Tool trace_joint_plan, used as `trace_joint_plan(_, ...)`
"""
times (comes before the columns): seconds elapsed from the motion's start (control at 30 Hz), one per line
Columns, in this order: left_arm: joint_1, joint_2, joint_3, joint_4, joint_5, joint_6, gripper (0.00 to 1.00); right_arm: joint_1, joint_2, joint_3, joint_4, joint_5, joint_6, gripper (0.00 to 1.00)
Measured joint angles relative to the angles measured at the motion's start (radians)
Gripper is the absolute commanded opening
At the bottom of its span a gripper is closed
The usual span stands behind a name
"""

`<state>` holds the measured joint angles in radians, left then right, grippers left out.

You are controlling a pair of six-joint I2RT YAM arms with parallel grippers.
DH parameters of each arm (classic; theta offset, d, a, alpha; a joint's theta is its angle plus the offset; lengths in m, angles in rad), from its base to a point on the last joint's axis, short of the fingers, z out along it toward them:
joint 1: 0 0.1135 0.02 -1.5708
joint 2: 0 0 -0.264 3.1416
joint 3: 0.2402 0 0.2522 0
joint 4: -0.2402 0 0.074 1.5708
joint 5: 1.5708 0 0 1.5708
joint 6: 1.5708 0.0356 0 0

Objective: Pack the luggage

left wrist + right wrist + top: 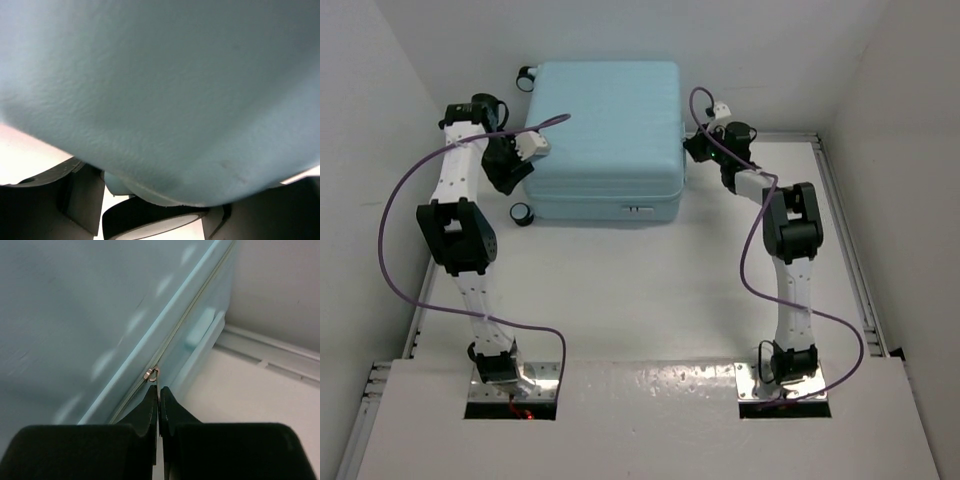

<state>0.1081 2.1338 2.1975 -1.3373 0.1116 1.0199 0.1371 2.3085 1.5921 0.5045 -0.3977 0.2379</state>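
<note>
Left tool (518, 165): against the left side of the luggage, between the two wheels (521, 212) on that side. Spread: in the wrist view its dark fingers (45, 205) stand far apart at the bottom corners.
Left wrist view: pale blue shell fills almost the whole frame, very close. One black-and-white wheel shows low between the fingers. Cannot tell if either finger presses on the shell.
Luggage (608, 135): lid shut, lying flat on the white table (620, 300), at the far middle, between the two arms. Ribbed shell faces up.
Zip (190, 315): runs along the right side of the case. A metal zip pull (151, 374) sits just past the right fingertips.
Right tool (159, 395): at the right side of the case, fingers pressed together with the tips right at the pull. Cannot tell if the tab is caught between them.
</note>
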Motion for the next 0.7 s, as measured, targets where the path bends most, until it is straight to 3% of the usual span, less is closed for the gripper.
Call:
trace_joint_plan(0.2,0.008,-0.021,-0.027,0.032,0.021,-0.069,0.0,-0.003,0.252,0.323,0.079,0.065,0.079,0.0)
trace_joint_plan(0.33,0.021,-0.041,-0.057,0.068,0.043,-0.158,0.0,0.001,0.488,0.658,0.129,0.156,0.124,0.0)
trace_joint_plan(0.37,0.023,-0.042,-0.06,0.072,0.044,-0.175,0.01,0.005,0.551,0.757,0.135,0.181,0.127,0.03)
trace_joint_plan(0.4,0.024,-0.044,-0.062,0.074,0.045,-0.189,0.03,0.01,0.592,0.801,0.16,0.21,0.129,0.25)
trace_joint_plan(0.43,0.024,-0.044,-0.063,0.074,0.044,-0.196,0.15,0.016,0.602,0.797,0.185,0.239,0.136,0.37)
trace_joint_plan(0.5,0.024,-0.044,-0.063,0.074,0.04,-0.205,0.28,0.021,0.59,0.73,0.238,0.326,0.156,0.56)
trace_joint_plan(0.57,0.023,-0.046,-0.063,0.074,0.036,-0.211,0.39,0.013,0.559,0.653,0.279,0.389,0.179,0.58)
trace_joint_plan(0.7,0.018,-0.048,-0.063,0.074,0.015,-0.221,0.4,-0.018,0.473,0.463,0.275,0.42,0.24,0.59)
